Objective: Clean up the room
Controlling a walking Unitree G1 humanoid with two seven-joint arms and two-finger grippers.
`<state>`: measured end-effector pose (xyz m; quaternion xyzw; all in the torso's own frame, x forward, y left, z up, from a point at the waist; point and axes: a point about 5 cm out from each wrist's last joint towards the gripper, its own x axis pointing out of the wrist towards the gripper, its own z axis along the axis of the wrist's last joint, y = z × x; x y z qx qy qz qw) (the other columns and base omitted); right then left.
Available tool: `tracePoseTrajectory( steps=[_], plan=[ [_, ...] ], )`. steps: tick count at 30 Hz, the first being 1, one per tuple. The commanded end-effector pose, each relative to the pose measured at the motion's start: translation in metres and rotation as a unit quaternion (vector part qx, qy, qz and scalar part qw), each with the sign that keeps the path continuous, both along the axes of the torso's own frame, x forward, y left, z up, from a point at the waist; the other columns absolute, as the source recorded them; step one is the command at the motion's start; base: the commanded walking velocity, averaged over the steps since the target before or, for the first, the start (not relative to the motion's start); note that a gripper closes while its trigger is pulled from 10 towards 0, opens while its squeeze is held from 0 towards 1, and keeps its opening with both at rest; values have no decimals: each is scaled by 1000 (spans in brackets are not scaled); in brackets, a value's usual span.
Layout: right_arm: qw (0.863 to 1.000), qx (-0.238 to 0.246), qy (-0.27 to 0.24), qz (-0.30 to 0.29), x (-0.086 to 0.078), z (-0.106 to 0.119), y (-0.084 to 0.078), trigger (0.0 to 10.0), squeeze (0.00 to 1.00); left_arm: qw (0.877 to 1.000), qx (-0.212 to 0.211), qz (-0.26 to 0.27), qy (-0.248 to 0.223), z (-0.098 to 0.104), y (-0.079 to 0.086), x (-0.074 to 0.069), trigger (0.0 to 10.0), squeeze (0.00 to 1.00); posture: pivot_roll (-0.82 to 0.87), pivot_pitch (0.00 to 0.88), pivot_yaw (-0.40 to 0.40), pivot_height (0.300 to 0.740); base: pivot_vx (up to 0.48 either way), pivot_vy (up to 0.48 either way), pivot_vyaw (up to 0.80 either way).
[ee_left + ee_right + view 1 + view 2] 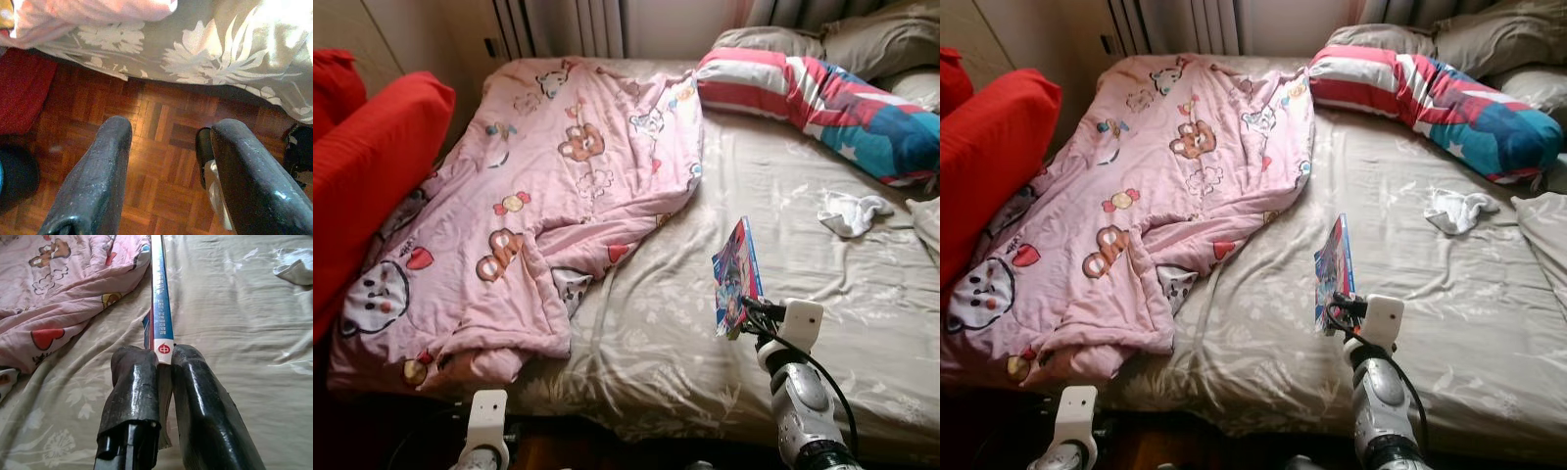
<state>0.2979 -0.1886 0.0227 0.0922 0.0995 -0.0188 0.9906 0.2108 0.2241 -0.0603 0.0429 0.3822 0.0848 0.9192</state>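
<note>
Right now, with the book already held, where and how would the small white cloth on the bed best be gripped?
Grip the white cloth at its raised, bunched middle, coming straight down from above. It lies crumpled and limp on the bed sheet, so a fold standing proud gives the fingers something to pinch. The right hand is shut on the book; the left hand is open, in front of the bed's edge.

Red cushion [372,166] cut off by the picture's side, grey pillows [862,39] cut off at the top, book [160,303] cover words too small to read, bed [705,372] foot partly hidden by right arm
</note>
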Motion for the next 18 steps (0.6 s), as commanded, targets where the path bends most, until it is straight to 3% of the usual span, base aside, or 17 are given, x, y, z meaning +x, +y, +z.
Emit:
tracePoseTrajectory(
  steps=[1,18],
  plan=[
    [1000,-3,-5,5,1,1,4,10000,0,1000,2,6,18,-5,5,-11,10000,0,-44,199,18,740,0,0,0],
    [1000,-2,1,7,1,0,5,10000,0,1000,-3,3,23,-8,1,-15,10000,0,-39,207,21,740,-244,0,0]
  ],
)
